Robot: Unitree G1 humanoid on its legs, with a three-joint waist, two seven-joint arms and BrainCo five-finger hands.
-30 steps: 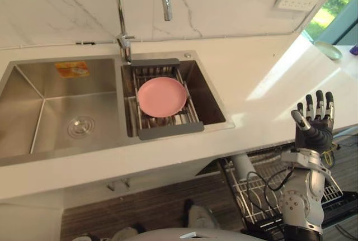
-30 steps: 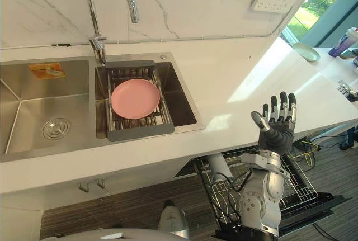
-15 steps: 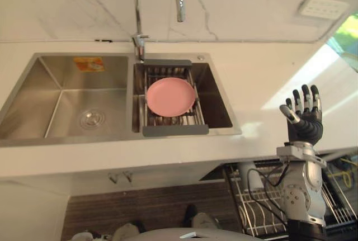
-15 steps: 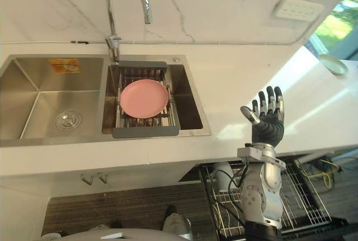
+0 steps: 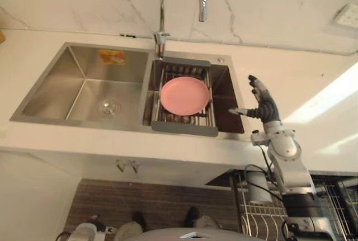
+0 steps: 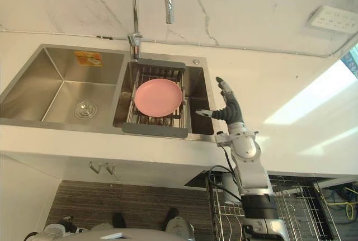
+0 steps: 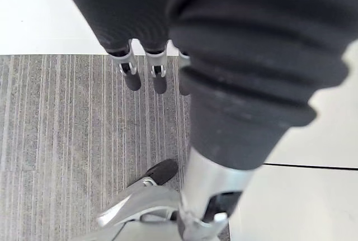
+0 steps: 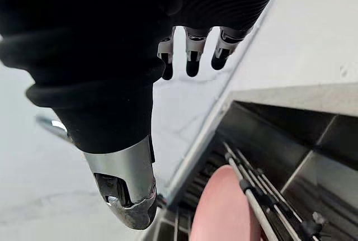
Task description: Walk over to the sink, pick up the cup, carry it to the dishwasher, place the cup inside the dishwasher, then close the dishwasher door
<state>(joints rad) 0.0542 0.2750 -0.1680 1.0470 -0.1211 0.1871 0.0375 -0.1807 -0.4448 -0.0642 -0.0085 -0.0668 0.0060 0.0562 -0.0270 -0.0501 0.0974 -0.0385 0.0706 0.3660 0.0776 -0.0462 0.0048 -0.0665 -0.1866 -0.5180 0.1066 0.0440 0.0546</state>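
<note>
Cup is the task's word, but what lies in the sink (image 5: 84, 122) is a pink plate (image 5: 185, 95). It sits flat on a rack (image 5: 184, 131) across the basin nearest the right hand (image 5: 262, 104), just off the thumb side. Something dark shows under the plate's near edge, and I cannot tell what it is. Below the hand, a pale upright thing (image 5: 257, 187) stands in the dishwasher rack (image 5: 263, 218); it may be a cup, but I cannot tell.

The right hand hovers over the worktop (image 5: 313, 79) at the sink's edge, fingers straight and spread, thumb towards the plate, holding nothing. The left hand (image 7: 145, 73) hangs over the floor with straight fingers, also empty.

The plate looks stiff, light and smooth, probably slippery if wet, and it could chip against the steel. Its rim nearest the hand stands clear of the rack and looks the best place to pinch. A cup would likely be as rigid and is best gripped round its wall.

An orange sticker (image 5: 112, 56) sits on the far basin's back wall, its print too small to read.
</note>
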